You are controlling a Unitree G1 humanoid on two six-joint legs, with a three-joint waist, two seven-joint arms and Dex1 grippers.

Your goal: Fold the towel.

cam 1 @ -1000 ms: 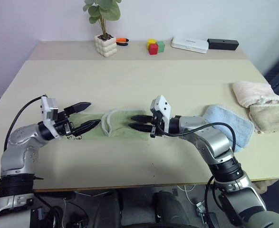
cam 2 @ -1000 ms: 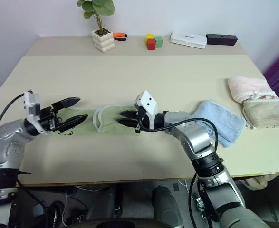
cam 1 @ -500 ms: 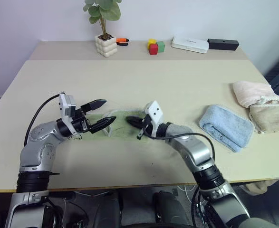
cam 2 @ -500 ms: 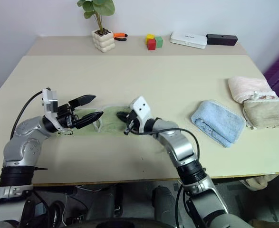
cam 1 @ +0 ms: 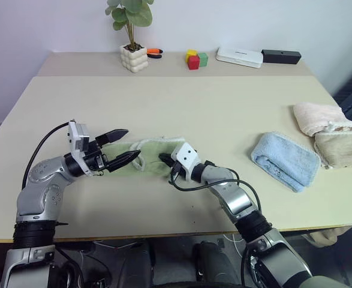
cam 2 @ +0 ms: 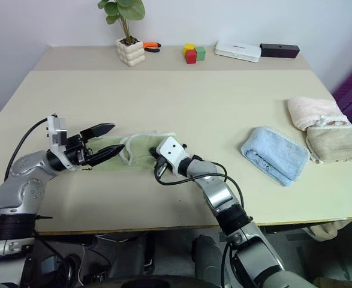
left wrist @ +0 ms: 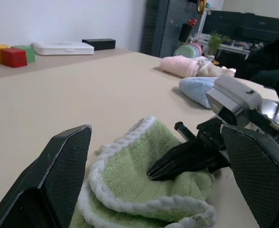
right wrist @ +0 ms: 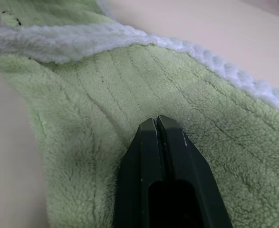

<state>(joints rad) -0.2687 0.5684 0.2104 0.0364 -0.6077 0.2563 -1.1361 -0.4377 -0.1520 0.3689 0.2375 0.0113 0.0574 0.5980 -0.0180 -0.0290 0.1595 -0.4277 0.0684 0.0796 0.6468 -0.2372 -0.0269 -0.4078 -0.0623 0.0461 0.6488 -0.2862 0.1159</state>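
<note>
Right wrist view, right gripper (right wrist: 156,124) closed against towel (right wrist: 106,95), left gripper (cam 1: 120,147) spread wide.

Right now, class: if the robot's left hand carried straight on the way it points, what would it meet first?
Most likely the green towel. The left hand is open, aimed at the towel's bunched, white-edged fold. Just beyond lies the shut right hand, resting on the same towel. Depth is hard to judge.

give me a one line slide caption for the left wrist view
Open left claw frames the green towel, where the shut right claw rests on the folded cloth.
</note>
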